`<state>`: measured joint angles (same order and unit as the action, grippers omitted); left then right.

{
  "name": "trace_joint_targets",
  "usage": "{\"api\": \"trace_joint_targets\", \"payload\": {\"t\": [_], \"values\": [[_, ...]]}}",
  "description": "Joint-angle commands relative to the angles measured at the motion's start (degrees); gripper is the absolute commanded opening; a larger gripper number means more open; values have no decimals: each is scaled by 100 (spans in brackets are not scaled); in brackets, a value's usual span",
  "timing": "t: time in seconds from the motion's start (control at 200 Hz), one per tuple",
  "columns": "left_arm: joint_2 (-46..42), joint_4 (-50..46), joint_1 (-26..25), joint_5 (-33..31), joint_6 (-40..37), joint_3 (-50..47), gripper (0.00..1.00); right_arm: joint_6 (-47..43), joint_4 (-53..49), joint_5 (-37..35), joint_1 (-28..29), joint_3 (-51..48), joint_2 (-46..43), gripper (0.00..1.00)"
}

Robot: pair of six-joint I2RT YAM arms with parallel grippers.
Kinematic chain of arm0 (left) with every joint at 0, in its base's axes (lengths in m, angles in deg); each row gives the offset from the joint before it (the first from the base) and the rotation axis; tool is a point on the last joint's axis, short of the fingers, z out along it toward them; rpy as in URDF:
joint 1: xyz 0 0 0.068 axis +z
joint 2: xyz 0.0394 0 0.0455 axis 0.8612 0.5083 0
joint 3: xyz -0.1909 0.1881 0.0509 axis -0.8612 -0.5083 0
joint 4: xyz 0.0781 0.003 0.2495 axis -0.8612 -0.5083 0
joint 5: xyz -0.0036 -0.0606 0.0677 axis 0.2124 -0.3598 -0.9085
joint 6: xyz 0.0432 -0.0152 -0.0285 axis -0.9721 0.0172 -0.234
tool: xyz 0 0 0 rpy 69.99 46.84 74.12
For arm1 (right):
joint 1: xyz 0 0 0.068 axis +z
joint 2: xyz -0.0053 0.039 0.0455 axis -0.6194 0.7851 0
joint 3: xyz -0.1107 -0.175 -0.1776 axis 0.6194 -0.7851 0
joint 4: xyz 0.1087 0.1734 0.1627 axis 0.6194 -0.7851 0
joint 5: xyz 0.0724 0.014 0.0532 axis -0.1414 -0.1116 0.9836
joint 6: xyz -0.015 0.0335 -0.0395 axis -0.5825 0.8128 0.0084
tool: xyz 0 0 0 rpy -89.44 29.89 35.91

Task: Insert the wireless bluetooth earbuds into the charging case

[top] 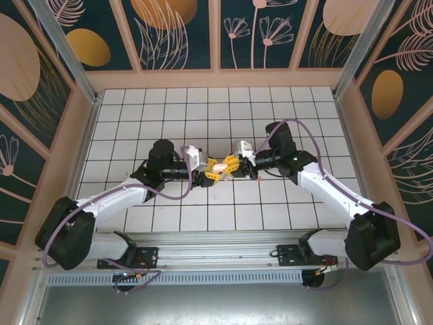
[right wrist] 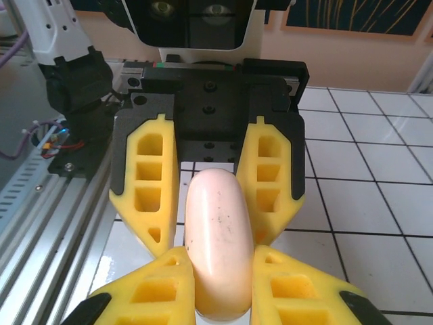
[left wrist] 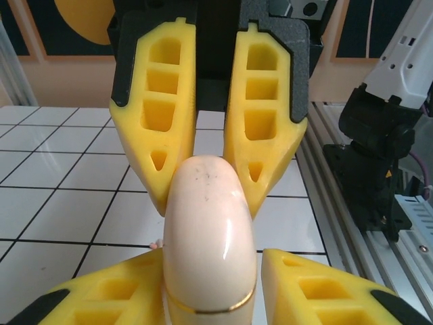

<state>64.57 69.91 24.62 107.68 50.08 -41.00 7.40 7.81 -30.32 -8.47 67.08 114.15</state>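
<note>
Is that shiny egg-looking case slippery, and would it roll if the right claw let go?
Probably slippery: the glossy cream-and-pink pebble-shaped case shows a bright shine. It looks hard, likely stiff, not squishy, between the left claw and right claw. Being rounded all over, it would likely roll or wobble if set down.

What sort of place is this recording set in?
Probably a lab robot cell: a white grid-tiled table boxed in by floral-printed wall panels on aluminium posts, and a rail at the near edge carrying two arms, whose right gripper clasps the charging case, with the left gripper still part open around it.
</note>
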Motion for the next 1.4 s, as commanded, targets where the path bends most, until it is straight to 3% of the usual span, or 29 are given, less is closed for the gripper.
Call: {"api": "trace_joint_targets", "payload": {"t": [0.0,0.12,0.23,0.751,1.061,1.226,1.396], "values": [[-155,134,-68,188,3,12,36,293,761,-449,61,-169,-249,18],[-184,91,-72,132,12,16,27,310,819,-521,61,-245,-329,17],[-203,68,-72,51,3,12,27,315,822,-522,62,-267,-380,18],[-255,-20,-74,-90,70,11,37,297,842,-585,43,-365,-491,18],[-369,7,-68,-102,117,-5,21,305,829,-596,52,-365,-450,18],[-335,-44,-70,-86,58,-1,20,555,1096,-617,52,-390,-408,36],[-317,-124,-68,-67,28,25,20,618,1313,-859,43,-411,-428,38]]}}
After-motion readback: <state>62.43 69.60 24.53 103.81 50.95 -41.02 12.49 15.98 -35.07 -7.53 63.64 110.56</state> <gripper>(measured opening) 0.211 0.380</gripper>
